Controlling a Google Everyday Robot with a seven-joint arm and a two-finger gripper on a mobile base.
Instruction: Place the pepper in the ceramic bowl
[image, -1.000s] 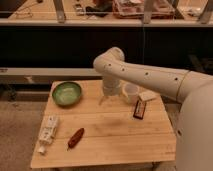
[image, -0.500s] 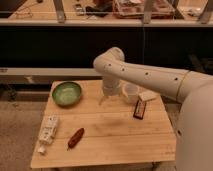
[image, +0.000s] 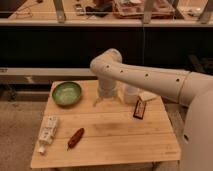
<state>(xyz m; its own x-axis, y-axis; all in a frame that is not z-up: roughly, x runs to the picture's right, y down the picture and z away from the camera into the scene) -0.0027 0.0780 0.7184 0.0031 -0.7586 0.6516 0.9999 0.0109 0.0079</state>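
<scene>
Pepper (image: 76, 138) lies flat on the wooden table (image: 120, 140) near the front-left edge, slantwise, with its thin stem end toward that edge and its thicker end toward the middle. Bare wood surrounds it, so a grasp from above across its narrow body looks unobstructed. A white packet (image: 48, 132) lies just to its left, apart from it and unlikely to interfere.

Behind the pepper, at the back-left of the table, the ceramic bowl (image: 67, 93) stands upright with its pale inside facing up and nothing visible in it. Being wide and shallow, it should be a forgiving target: a release from above anywhere over its middle should land the pepper inside.

The gripper (image: 107, 99) hangs pointing downward over the back middle of the table, just right of the bowl and left of a white cup (image: 131, 93), and well apart from the pepper. It is open, and it does not hold the pepper. The arm reaches in from the right and bends over the table. A dark packet (image: 139, 108) lies in front of the cup, off the likely path.

The pick seems not yet done. The next move would likely be forward and to the left, down to the pepper.
</scene>
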